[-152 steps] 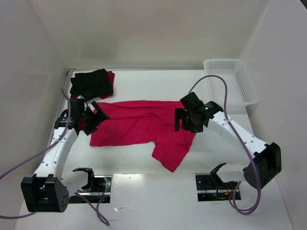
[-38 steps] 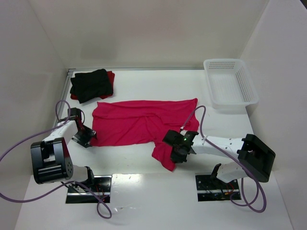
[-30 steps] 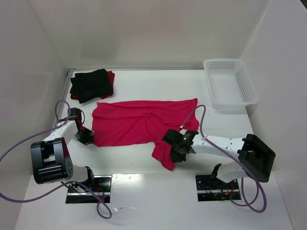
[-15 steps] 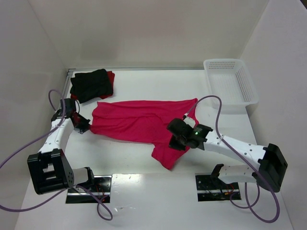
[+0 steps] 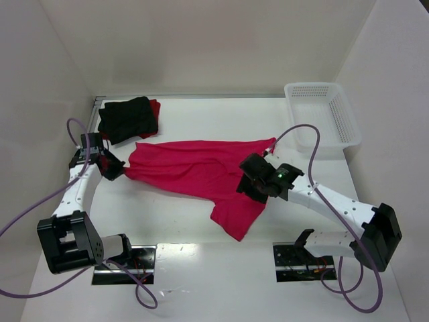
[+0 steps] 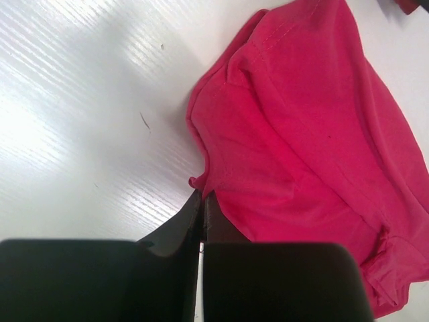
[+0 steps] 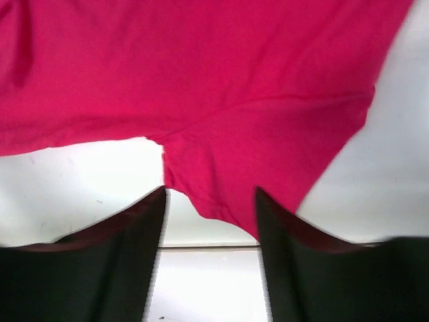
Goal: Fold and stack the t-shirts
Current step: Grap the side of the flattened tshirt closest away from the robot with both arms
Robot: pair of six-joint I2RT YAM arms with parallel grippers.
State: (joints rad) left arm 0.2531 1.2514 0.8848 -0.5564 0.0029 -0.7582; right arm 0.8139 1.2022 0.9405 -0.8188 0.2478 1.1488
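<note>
Pink shirt [image 5: 194, 168] runs left-right across the desk [image 5: 201, 121]
Left claw [image 6: 201, 201] is pinched shut on its left end; right claw [image 7: 209, 201] hangs open, empty, over the near-right flap.

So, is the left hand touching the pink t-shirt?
Touching. The left wrist view shows the left hand shut, pinching an edge of the pink t-shirt.

White perforated basket [image 5: 322, 115] – far right corner, white table [image 5: 201, 115] beneath, pale walls [image 5: 201, 47] around
</note>
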